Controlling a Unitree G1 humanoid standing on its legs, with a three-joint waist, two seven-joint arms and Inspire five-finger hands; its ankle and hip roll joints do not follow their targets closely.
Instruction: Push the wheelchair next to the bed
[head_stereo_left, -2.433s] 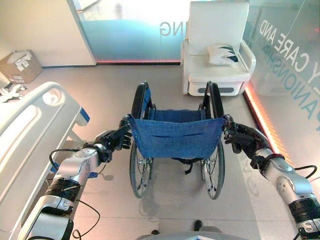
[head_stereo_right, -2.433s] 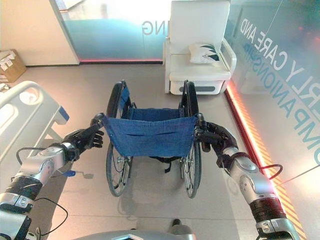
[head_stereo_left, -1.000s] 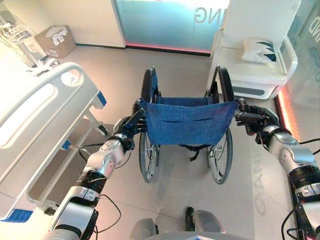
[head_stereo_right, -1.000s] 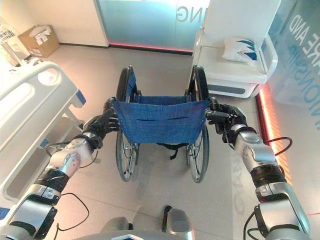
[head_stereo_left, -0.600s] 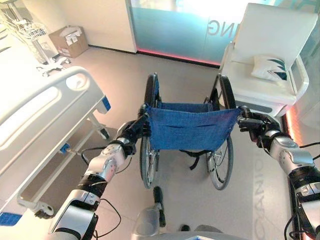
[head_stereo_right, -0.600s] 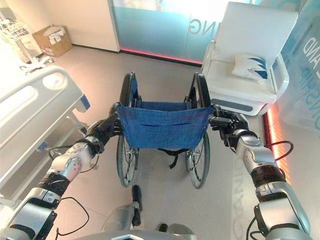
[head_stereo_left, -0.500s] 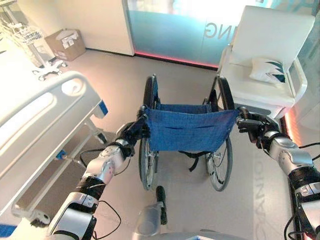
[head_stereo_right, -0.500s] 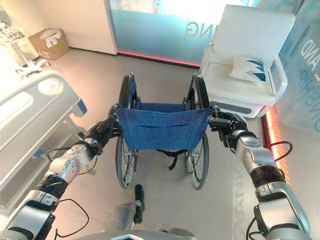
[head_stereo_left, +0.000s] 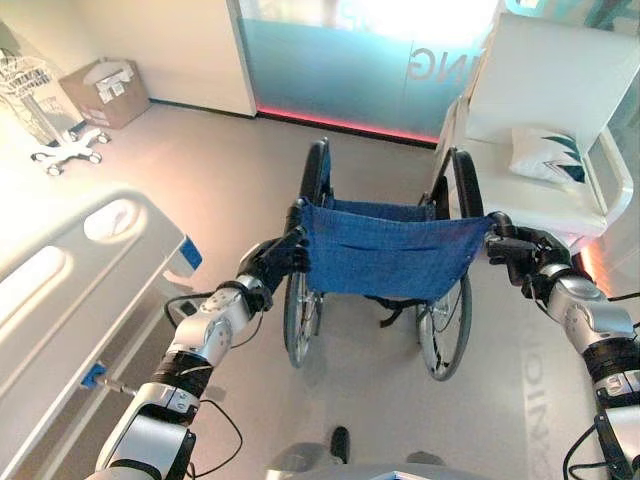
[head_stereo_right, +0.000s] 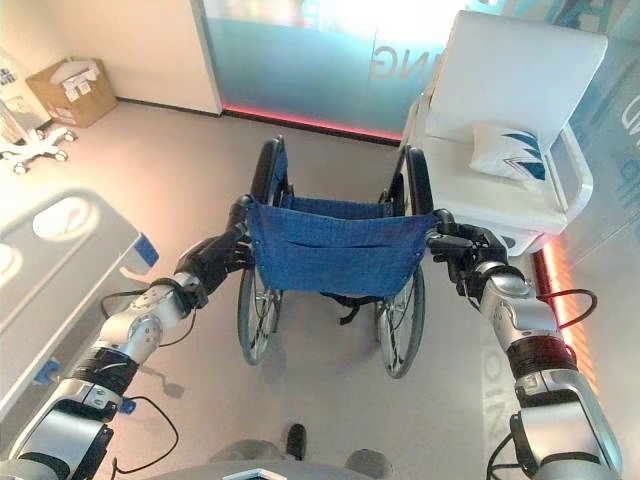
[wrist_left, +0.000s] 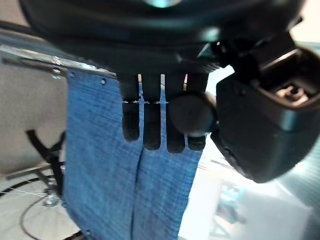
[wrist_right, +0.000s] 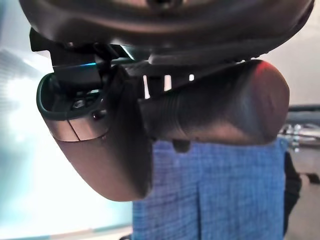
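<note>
The folding wheelchair with a blue fabric backrest, black tyres and spoked wheels (head_stereo_left: 385, 262) stands on the open grey floor (head_stereo_left: 220, 180), its back toward the robot. The white plastic-railed hospital bed (head_stereo_left: 70, 290) lies well apart from it on the robot's left; the white padded armchair (head_stereo_left: 545, 130) with a patterned cushion (head_stereo_left: 548, 158) sits just ahead on the right.

Left hand (head_stereo_left: 272, 262): fingers curled round the black push handle at the backrest's left edge. In the left wrist view the fingers (wrist_left: 150, 125) hang down in front of the blue cloth with the handle's round end beside them. Right hand (head_stereo_left: 516, 255): wrapped round the right push handle (wrist_right: 215, 112); its fingers are mostly hidden behind the handle in the right wrist view, so the clasp is read mainly from the head views.

Change over the last couple of seconds: the whole view has swung, so the robot has stepped and turned with the chair. The bed end now sits lower and slightly farther from the view's left edge, and the armchair has drawn nearer the chair's right wheel. Both hands have kept their hold.

Judgement: the push is under way, yet the chair points past the bed toward the glass wall (head_stereo_left: 340, 60). It likely needs a leftward turn. Risk: the right wheel clipping the armchair.
</note>
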